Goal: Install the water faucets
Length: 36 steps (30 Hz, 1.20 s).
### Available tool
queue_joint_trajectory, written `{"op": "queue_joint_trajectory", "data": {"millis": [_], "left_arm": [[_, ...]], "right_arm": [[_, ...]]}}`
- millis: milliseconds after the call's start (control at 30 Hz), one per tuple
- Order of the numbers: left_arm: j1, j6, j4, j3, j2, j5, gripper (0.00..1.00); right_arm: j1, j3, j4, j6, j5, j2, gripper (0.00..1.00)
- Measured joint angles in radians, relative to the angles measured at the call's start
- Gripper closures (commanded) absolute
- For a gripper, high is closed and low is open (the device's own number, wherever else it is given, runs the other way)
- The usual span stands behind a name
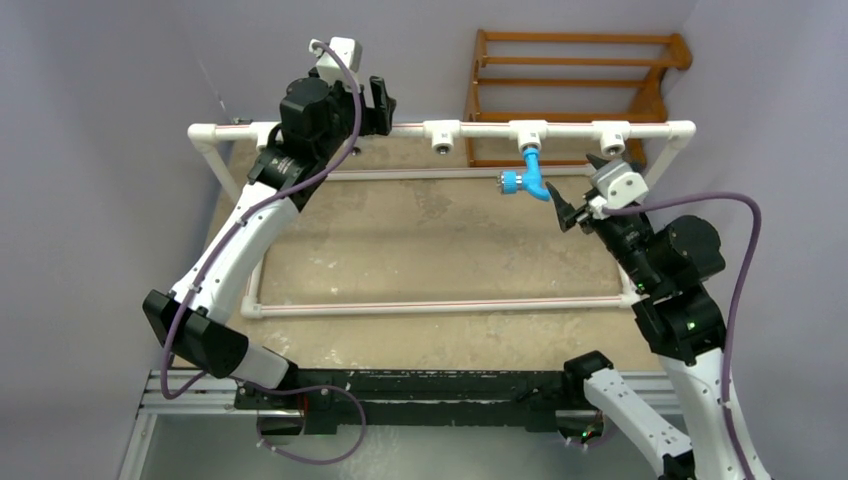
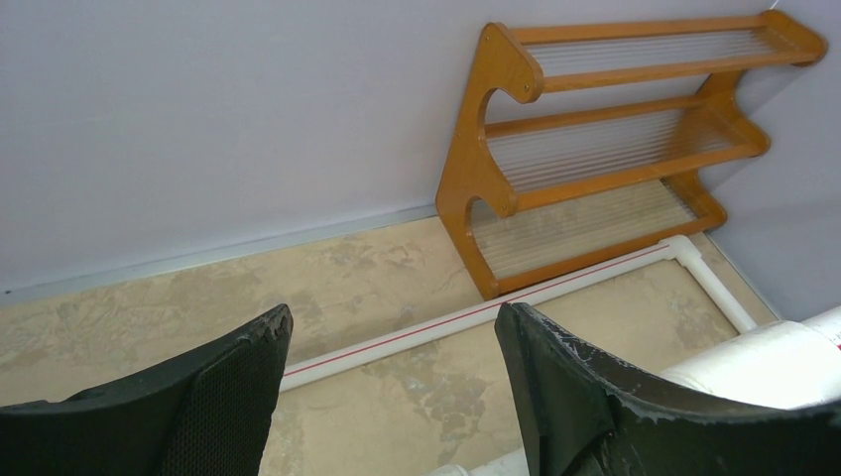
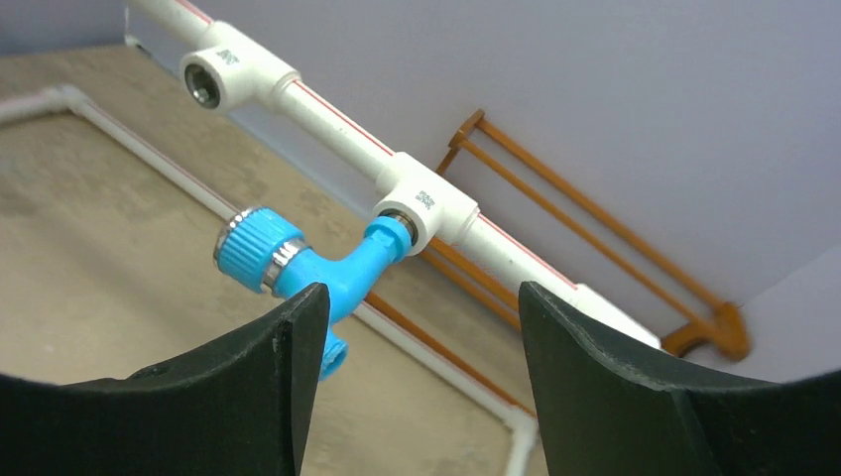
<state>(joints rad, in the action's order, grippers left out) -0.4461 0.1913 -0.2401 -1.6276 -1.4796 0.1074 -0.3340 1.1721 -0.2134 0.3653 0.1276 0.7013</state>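
The blue faucet [image 1: 527, 178] hangs from the third white tee [image 1: 530, 133] of the raised pipe rail, its threaded end in the tee and its knob pointing left. It also shows in the right wrist view [image 3: 317, 268], joined to the tee [image 3: 426, 203]. My right gripper [image 1: 578, 187] is open and empty just right of the faucet, not touching it; in its own view [image 3: 421, 297] the faucet lies past the left finger. My left gripper [image 1: 378, 105] is open and empty at the rail's left part; in its own view [image 2: 392, 317] nothing lies between the fingers.
The white pipe frame has a raised rail [image 1: 450, 130] with open tees [image 1: 440, 135] [image 1: 612, 135] and low pipes [image 1: 440, 305] on the stone-patterned floor. A wooden rack [image 1: 580, 80] stands behind against the wall. Rail pipe [image 2: 764, 357] lies beside my left gripper's right finger.
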Motion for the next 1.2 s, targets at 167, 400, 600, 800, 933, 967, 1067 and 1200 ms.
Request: {"op": "queue_joint_trajectory", "data": {"millis": [167, 400, 600, 800, 933, 967, 1067, 1200], "left_arm": [[0.002, 0.005, 0.010, 0.007, 0.003, -0.006, 0.25], [0.007, 0.008, 0.017, 0.014, 0.006, -0.021, 0.25], [0.008, 0.009, 0.023, 0.018, 0.007, -0.027, 0.25], [0.012, 0.011, 0.031, 0.023, 0.008, -0.036, 0.25], [0.014, 0.016, 0.037, 0.027, 0.008, -0.044, 0.25], [0.014, 0.016, 0.039, 0.028, 0.008, -0.046, 0.25], [0.015, 0.018, 0.042, 0.029, 0.008, -0.050, 0.25], [0.018, 0.019, 0.050, 0.039, 0.014, -0.057, 0.25]], "right_arm": [[-0.008, 0.034, -0.058, 0.220, 0.060, 0.011, 0.29], [-0.023, 0.059, -0.119, 0.383, 0.132, 0.045, 0.30], [-0.051, 0.070, -0.156, 0.433, 0.133, 0.092, 0.30], [-0.092, 0.110, -0.175, 0.455, 0.124, 0.142, 0.30], [-0.147, 0.128, -0.208, 0.459, 0.098, 0.159, 0.31], [-0.158, 0.133, -0.215, 0.459, 0.093, 0.164, 0.31], [-0.210, 0.159, -0.246, 0.463, 0.037, 0.185, 0.31], [-0.305, 0.169, -0.288, 0.475, -0.086, 0.212, 0.31]]}}
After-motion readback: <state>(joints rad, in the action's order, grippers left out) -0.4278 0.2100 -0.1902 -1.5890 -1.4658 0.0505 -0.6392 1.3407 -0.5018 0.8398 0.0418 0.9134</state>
